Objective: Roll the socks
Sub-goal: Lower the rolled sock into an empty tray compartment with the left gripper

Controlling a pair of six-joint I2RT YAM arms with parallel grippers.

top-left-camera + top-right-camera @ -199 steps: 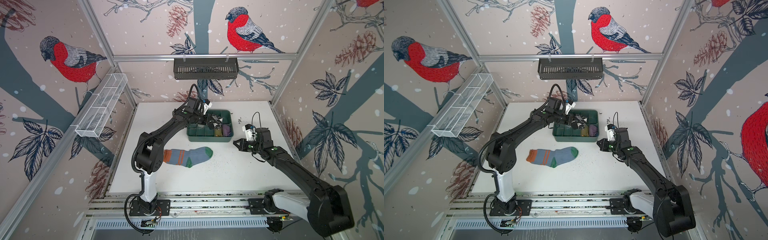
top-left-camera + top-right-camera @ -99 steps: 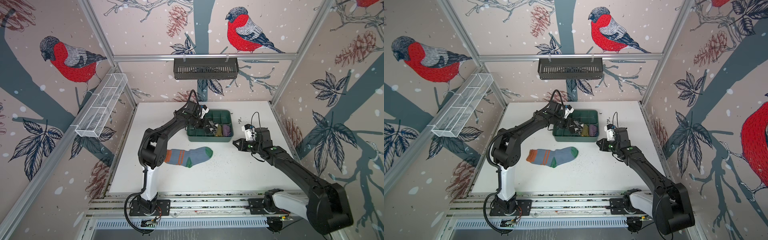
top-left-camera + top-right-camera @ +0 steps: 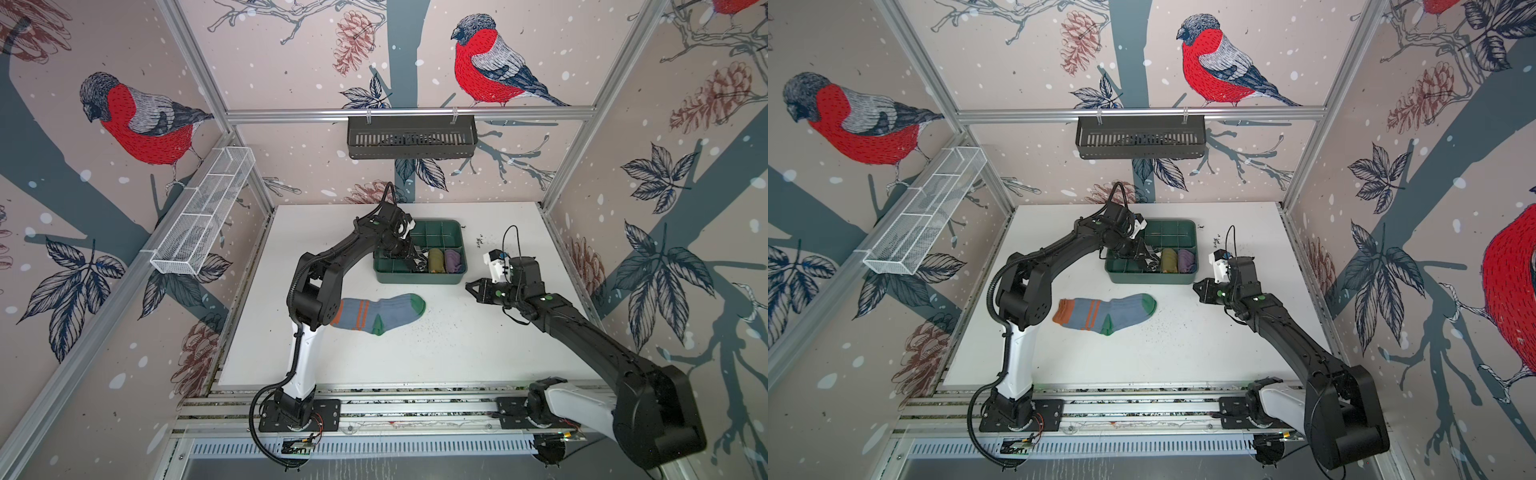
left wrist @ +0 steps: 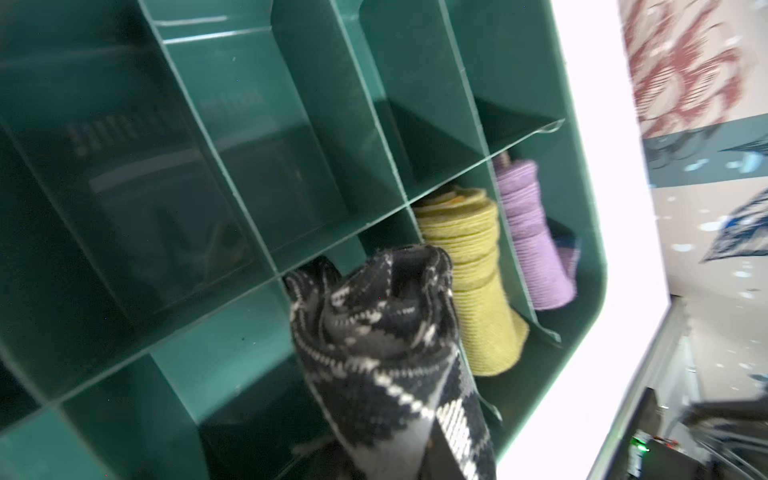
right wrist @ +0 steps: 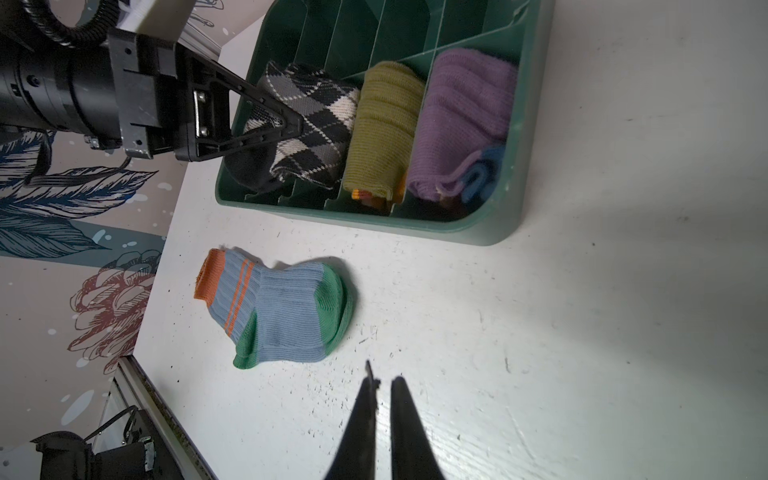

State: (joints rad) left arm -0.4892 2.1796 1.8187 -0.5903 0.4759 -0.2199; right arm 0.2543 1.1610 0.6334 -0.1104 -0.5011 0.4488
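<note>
The left gripper (image 5: pixel 293 120) clamps the argyle sock (image 5: pixel 328 106) in the green tray (image 5: pixel 415 226) beside the olive roll (image 5: pixel 382 129); the right gripper (image 5: pixel 384 386), closed and empty, hovers above open table (image 5: pixel 582 332) near the blue sock (image 5: pixel 286 307)

In the right wrist view the left gripper (image 5: pixel 299 124) covers the middle of the argyle sock (image 5: pixel 324 124). The arm behind it is cut off by the picture's edge, and so is the far part of the bin (image 5: pixel 478 232). Of the right gripper (image 5: pixel 383 380) only the two fingers show, and they too run out of the picture. Under the purple roll (image 5: pixel 461 120) lies a blue piece (image 5: pixel 484 174), which I cannot identify. The left wrist view is a little blurred. There the argyle sock is cut off at the edge, and the fingers on it are almost all hidden. In a top view the left arm (image 3: pixel 311 297) hides the cuff of the blue sock (image 3: pixel 384 313). The dark specks (image 3: pixel 432 328) on the table (image 3: pixel 478 353) are too small to tell.
</note>
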